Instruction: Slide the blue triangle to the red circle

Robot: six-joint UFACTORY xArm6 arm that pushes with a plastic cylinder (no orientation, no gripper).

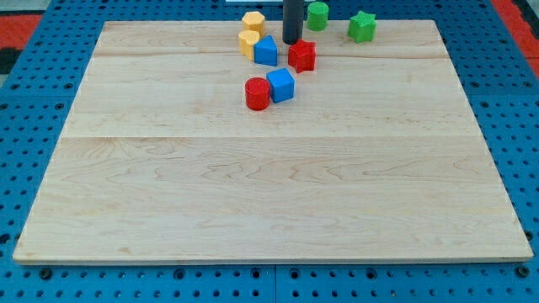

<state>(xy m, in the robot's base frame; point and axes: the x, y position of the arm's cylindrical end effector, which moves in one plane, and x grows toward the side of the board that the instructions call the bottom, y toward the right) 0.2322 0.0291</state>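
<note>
The blue triangle [265,50] lies near the view's top, touching a yellow block [248,41] on its left. The red circle [257,93] sits a short way below it, touching a blue cube [280,85] on its right. My tip [291,42] is just to the upper right of the blue triangle, between it and a red star-shaped block [301,55]. The tip is close to both, and contact cannot be told.
A yellow hexagon [253,21] sits above the yellow block. A green round block [317,15] and a green star [362,26] lie at the top right. The wooden board [269,194] rests on a blue pegboard.
</note>
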